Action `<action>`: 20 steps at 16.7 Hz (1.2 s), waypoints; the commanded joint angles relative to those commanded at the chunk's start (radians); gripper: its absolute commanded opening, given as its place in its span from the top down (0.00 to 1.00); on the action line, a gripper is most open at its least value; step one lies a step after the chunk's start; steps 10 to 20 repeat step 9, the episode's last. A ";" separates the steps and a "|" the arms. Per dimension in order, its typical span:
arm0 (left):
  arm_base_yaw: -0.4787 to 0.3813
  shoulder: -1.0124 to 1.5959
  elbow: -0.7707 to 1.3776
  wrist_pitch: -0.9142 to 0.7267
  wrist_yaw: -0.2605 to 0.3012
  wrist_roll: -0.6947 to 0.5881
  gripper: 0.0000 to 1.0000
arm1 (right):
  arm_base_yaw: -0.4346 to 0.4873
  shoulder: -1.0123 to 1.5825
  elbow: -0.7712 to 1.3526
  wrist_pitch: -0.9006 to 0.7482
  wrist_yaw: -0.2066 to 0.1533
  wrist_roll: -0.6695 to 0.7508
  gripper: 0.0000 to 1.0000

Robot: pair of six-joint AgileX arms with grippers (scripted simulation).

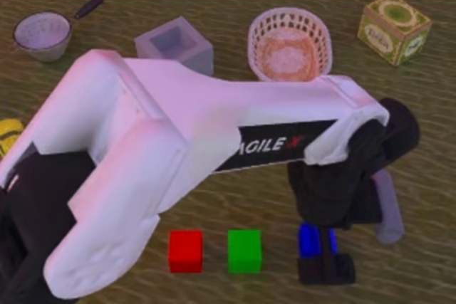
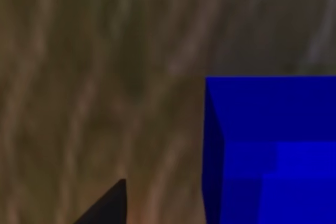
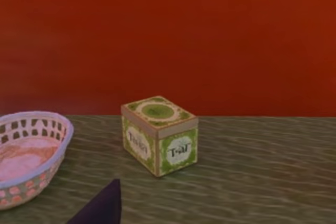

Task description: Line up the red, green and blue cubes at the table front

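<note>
The left tool (image 1: 325,258) is sitting at the bench's (image 1: 427,176) 5 o'clock edge, open over the blue cube (image 1: 308,240), beside green (image 1: 244,250) and red (image 1: 185,250). The basket (image 1: 290,44) is holding nothing visible.

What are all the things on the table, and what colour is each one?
red cube: 1, bright red, front of the table, left end of the row
green cube: 1, bright green, front, middle of the row
blue cube: 1, deep blue, front, right end of the row, partly under the left end effector
hollow block: 1, grey, back, left of centre
basket: 1, white weave, pinkish inside, back centre
box: 1, green and cream, back right corner
saucepan: 1, pale with a dark handle, back left corner
yellow object: 1, left edge, mostly hidden
table: 1, olive-brown ripples
left end effector: 1, black, at the blue cube
right arm: out of the top view
</note>
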 joint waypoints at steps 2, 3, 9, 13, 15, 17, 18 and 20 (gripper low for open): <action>0.002 -0.009 0.033 -0.038 -0.001 0.000 0.00 | 0.000 0.000 0.000 0.000 0.000 0.000 0.00; 0.006 -0.016 0.058 -0.071 -0.001 -0.001 0.00 | 0.000 0.000 0.000 0.000 0.000 0.000 0.00; 0.021 -0.059 0.178 -0.237 -0.001 -0.001 0.00 | 0.000 0.000 0.000 0.000 0.000 0.000 0.00; 0.021 -0.059 0.178 -0.237 -0.001 -0.001 0.00 | 0.000 0.000 0.000 0.000 0.000 0.000 0.00; 0.021 -0.059 0.178 -0.237 -0.001 -0.001 0.00 | 0.000 0.000 0.000 0.000 0.000 0.000 0.00; 0.021 -0.059 0.178 -0.237 -0.001 -0.001 0.00 | 0.000 0.000 0.000 0.000 0.000 0.000 0.00; 0.021 -0.059 0.178 -0.237 -0.001 -0.001 0.00 | 0.000 0.000 0.000 0.000 0.000 0.000 0.00; 0.021 -0.059 0.178 -0.237 -0.001 -0.001 0.00 | 0.000 0.000 0.000 0.000 0.000 0.000 0.00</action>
